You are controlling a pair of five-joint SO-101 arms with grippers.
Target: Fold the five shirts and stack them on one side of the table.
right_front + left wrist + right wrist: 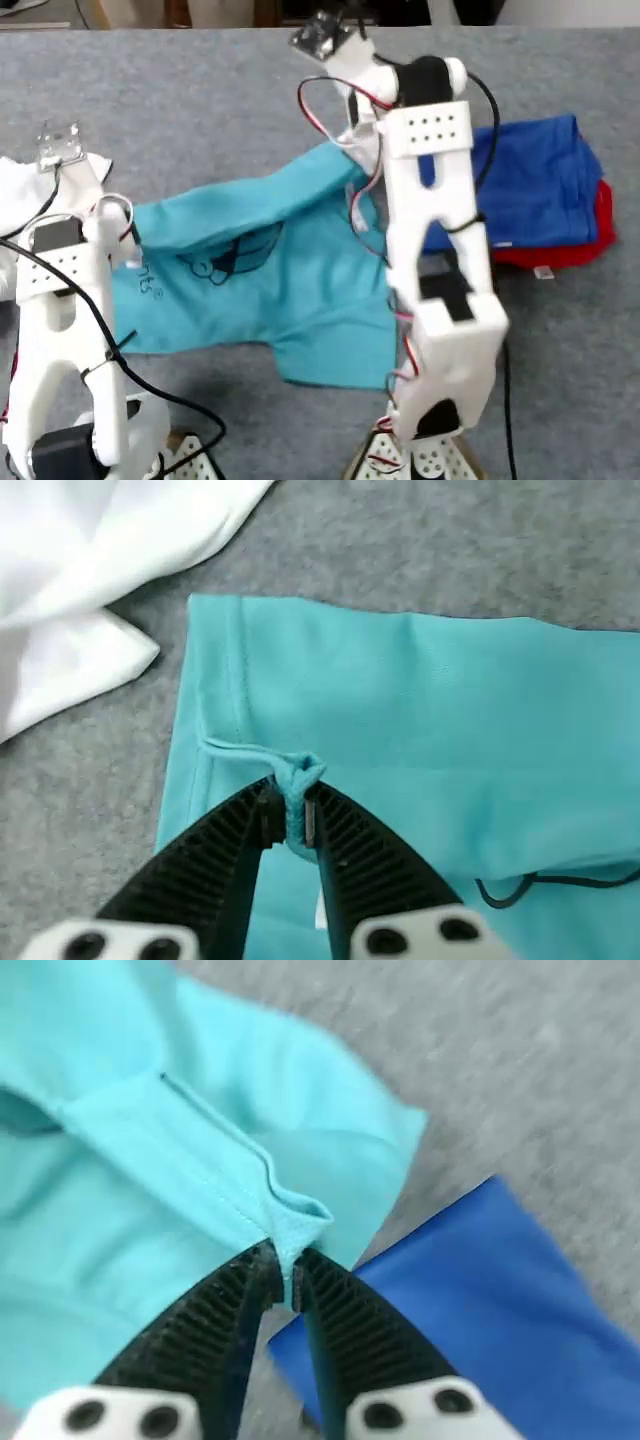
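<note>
Covering the table (200,90) is grey fabric, on which the teal shirt (265,275) is spread between the arms, its edges clamped by the left gripper (290,815) and the right gripper (285,1275). A blue shirt (540,190) is stacked on a red shirt (592,238) beside the right arm.

Grey felt-covered table (200,90); dark room (420,10) beyond far edge.

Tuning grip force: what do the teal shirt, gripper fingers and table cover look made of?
Teal shirt: thin matte knit, likely cotton jersey; it puckers where pinched, hem stitched.
Left gripper fingers: black hard plastic, ridged faces, probably printed.
Table cover: grey felt or low carpet, fuzzy.
</note>
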